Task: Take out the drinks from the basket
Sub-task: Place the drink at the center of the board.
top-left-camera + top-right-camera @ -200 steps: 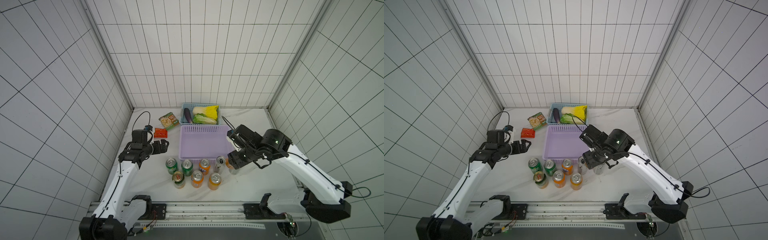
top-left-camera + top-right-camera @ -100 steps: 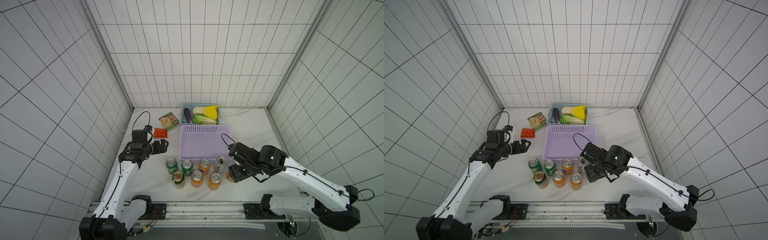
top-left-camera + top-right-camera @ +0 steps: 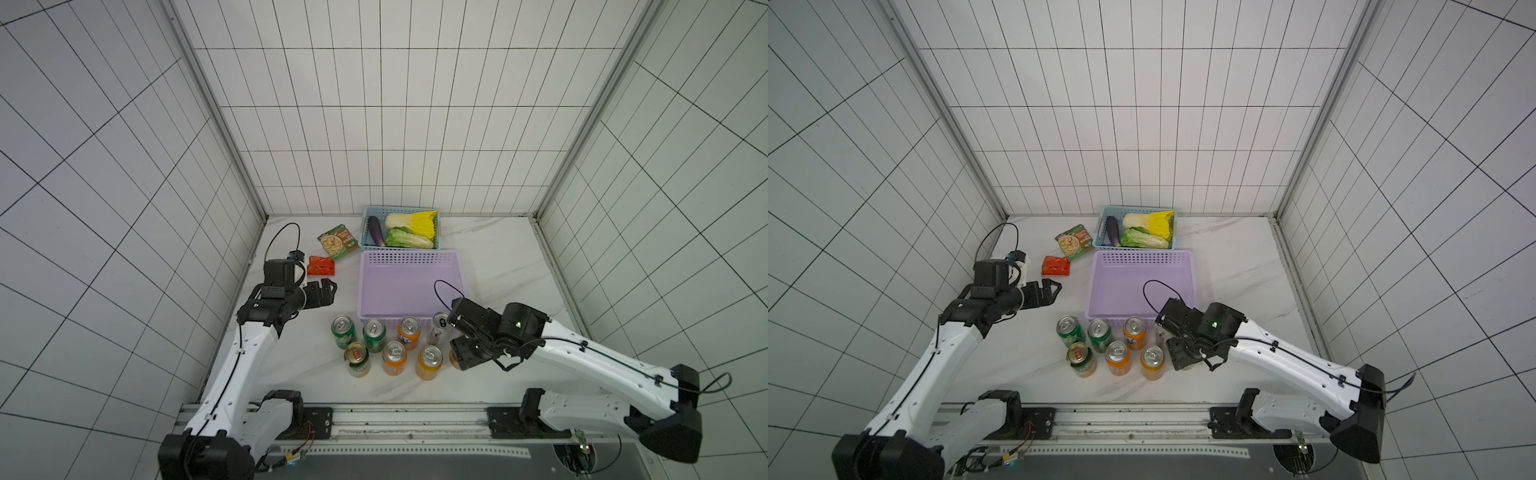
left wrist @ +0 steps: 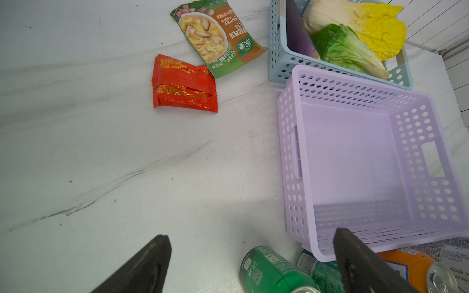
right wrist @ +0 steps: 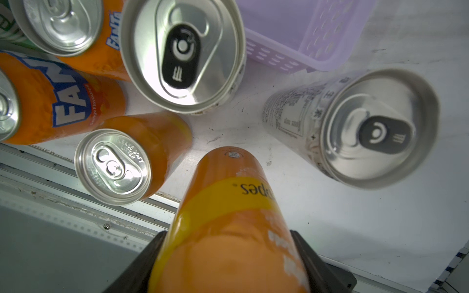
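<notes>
Inside the white-tiled cell, on the marbled tabletop (image 3: 498,257), the lilac basket (image 3: 407,286) stands empty. Eight drink cans (image 3: 394,356) stand upright on the table just in front of it. The right gripper (image 3: 463,355) clamps the ninth, an orange can (image 5: 228,215), upright beside that group; whether its base touches the table I cannot tell. The left gripper (image 3: 326,291) hangs wide open and empty beside the basket. Only setting down and releasing this can seems left.

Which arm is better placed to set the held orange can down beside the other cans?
Right. The right gripper is shut on the orange can, right beside the standing cans in front of the empty lilac basket. The left gripper is open and holds nothing, off to the basket's left.
</notes>
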Controlling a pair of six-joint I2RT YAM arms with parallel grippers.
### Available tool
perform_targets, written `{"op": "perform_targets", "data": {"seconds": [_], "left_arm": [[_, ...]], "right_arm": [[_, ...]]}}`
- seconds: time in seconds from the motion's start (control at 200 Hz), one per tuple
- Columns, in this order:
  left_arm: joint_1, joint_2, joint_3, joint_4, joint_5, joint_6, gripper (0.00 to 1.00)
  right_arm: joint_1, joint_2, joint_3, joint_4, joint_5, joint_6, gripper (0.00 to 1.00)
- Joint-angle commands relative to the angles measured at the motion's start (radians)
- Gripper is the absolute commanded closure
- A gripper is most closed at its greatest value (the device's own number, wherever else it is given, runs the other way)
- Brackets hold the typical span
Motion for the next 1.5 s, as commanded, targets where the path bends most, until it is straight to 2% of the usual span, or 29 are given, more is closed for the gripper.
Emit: {"op": "perform_targets", "data": {"seconds": [0.0, 0.675, 1.494], "left_arm": [[0.005, -0.005, 0.007, -0.001, -0.009, 0.015, 0.02], [0.005, 0.000, 0.005, -0.001, -0.008, 0.015, 0.02], [0.005, 0.002, 0.007, 0.000, -0.007, 0.015, 0.02]], "right_arm": [[0.011, -0.029, -0.036, 0.052, 0.034, 0.025, 0.32], [0.011, -0.034, -0.192, 0.171, 0.028, 0.067, 0.32], [0.011, -0.028, -0.287, 0.257, 0.031, 0.107, 0.31]]}}
